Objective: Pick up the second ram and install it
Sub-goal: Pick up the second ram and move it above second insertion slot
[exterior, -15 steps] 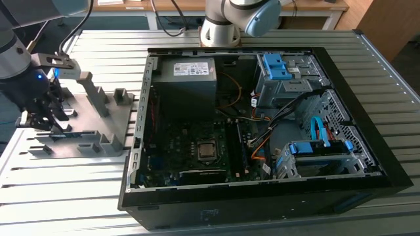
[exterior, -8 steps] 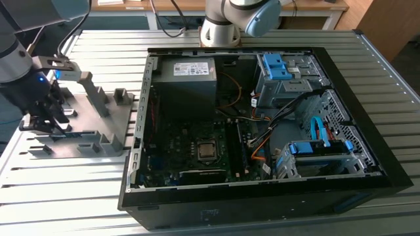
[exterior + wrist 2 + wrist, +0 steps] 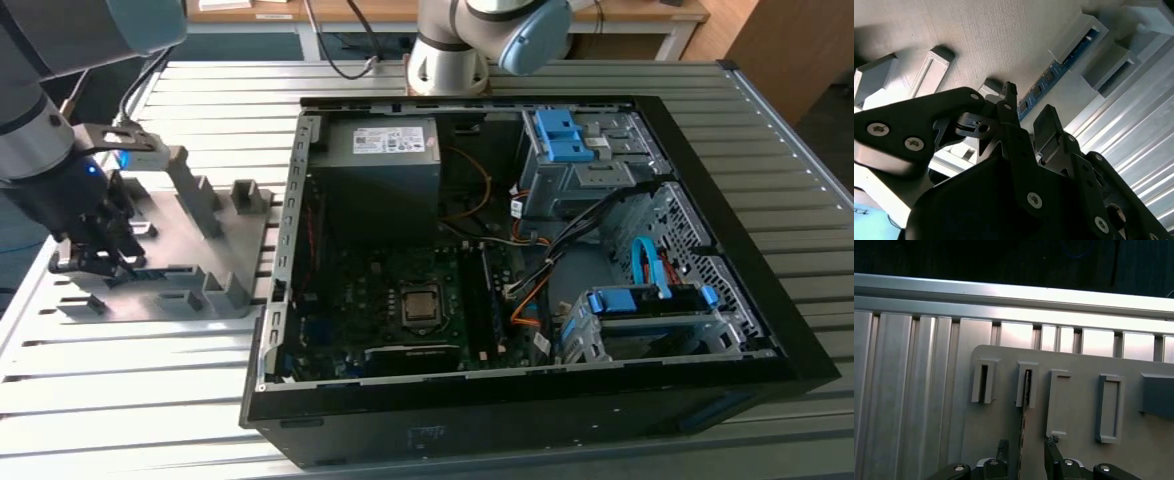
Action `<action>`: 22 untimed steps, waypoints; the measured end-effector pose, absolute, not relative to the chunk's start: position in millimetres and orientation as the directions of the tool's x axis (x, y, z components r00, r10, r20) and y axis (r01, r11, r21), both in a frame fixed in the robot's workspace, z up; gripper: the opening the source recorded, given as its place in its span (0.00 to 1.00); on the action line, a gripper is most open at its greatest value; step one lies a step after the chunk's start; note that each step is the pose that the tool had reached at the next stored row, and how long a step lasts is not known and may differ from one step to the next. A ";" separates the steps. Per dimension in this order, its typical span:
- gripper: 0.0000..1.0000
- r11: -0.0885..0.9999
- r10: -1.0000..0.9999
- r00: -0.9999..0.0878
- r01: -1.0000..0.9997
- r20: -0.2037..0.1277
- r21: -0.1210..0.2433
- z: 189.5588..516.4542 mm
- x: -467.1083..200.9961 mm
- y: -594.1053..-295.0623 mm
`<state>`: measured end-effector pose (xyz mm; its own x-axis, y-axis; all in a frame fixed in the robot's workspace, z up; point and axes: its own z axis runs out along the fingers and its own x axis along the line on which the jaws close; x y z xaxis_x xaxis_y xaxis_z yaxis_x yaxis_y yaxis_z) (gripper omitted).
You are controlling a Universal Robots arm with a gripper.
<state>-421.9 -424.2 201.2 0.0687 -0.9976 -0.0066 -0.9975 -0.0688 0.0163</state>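
The second ram [image 3: 1024, 405] stands on edge in a slot of a grey fixture block [image 3: 1026, 385] on the grey fixture plate [image 3: 167, 215]. In the second wrist view it is a dark strip with chips and a blue edge [image 3: 1056, 70] running between two blocks. My gripper [image 3: 1026, 444] is low over the plate at the exterior view's left [image 3: 100, 260]. It is open, with one black finger [image 3: 1002, 446] on each side of the stick and a gap to each. The stick passes between the fingers [image 3: 1046, 120] in both wrist views.
An open computer case [image 3: 534, 100] lies on the slatted metal table [image 3: 134, 400], to the exterior view's right of the plate, with its motherboard [image 3: 400, 300] exposed. Several other grey blocks [image 3: 200, 195] rise from the plate. Another arm's base [image 3: 447, 60] stands behind the case.
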 end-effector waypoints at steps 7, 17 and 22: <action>0.41 -0.054 -0.999 0.054 -0.998 -0.006 0.017 188.8 -423.4 -424.3; 0.41 -0.032 -0.999 0.032 -0.999 -0.006 0.018 184.1 -423.9 -424.3; 0.41 -0.028 -1.000 0.028 -0.999 -0.005 0.019 184.0 -423.8 -424.2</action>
